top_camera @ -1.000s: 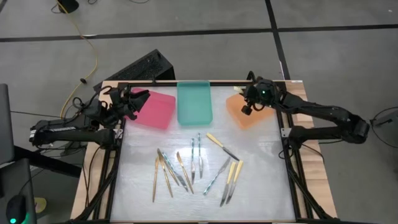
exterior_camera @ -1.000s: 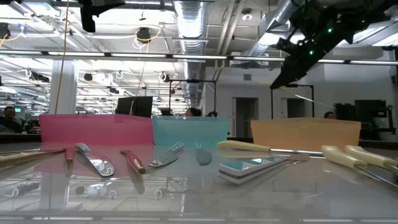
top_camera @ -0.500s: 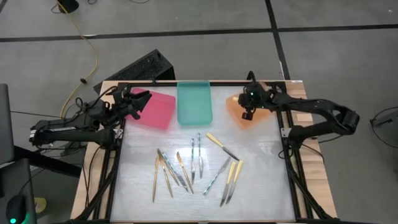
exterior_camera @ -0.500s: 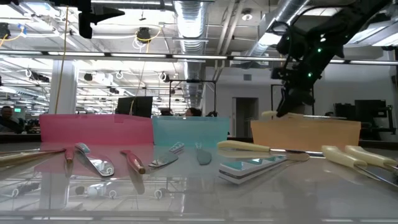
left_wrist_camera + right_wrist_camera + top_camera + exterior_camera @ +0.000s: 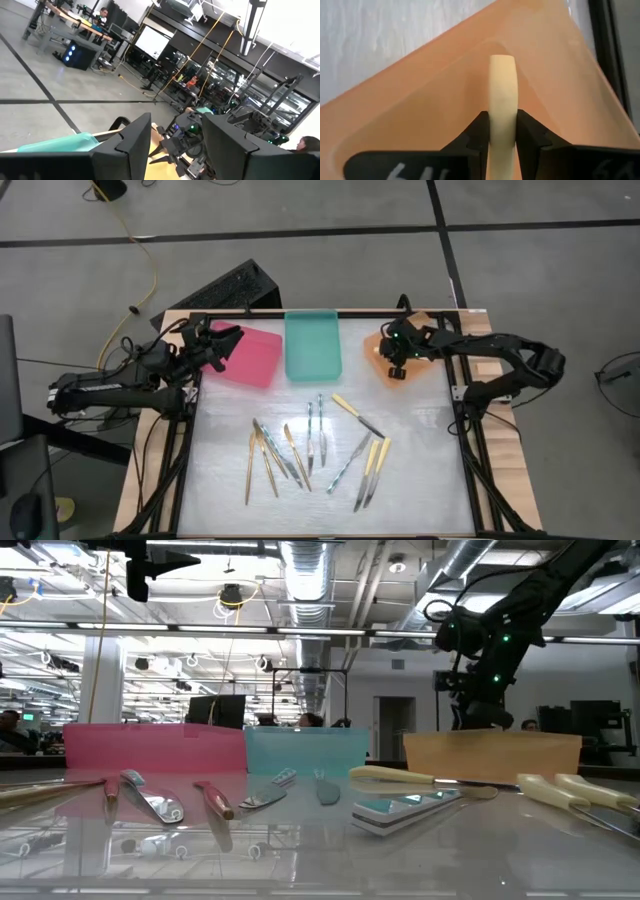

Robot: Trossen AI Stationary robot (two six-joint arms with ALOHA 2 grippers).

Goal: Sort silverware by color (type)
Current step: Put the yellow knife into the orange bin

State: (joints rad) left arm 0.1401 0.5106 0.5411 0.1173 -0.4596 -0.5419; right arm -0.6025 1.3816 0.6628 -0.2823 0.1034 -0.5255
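My right gripper (image 5: 502, 137) reaches down into the orange tray (image 5: 372, 352) at the table's far right, shut on a pale yellow utensil (image 5: 502, 95). In the low view its fingers are hidden behind the tray's wall (image 5: 490, 755). Several more pieces of silverware (image 5: 300, 450), with yellow, teal and tan handles, lie flat on the table's middle. My left gripper (image 5: 228, 335) waits open in the air by the pink tray (image 5: 255, 360); nothing is between its fingers (image 5: 127, 145). My right gripper pinches the utensil's pale yellow handle (image 5: 502, 117) between its two fingers, a short way back from the rounded free end (image 5: 502, 65). The fingers slant steeply down from the table's right and lie across the handle. The end stands over the tray's floor; whether it touches, I cannot tell.
A teal tray (image 5: 312, 345) stands between the pink and orange ones along the far edge. A black frame (image 5: 465, 395) borders the table. Bare tabletop lies between the trays and the scattered utensils.
My right gripper has sunk from above the orange tray down into it, tipping more steeply downward and carrying the pale yellow utensil along. In the low view its fingers and the utensil's tip have dropped behind the tray's wall.
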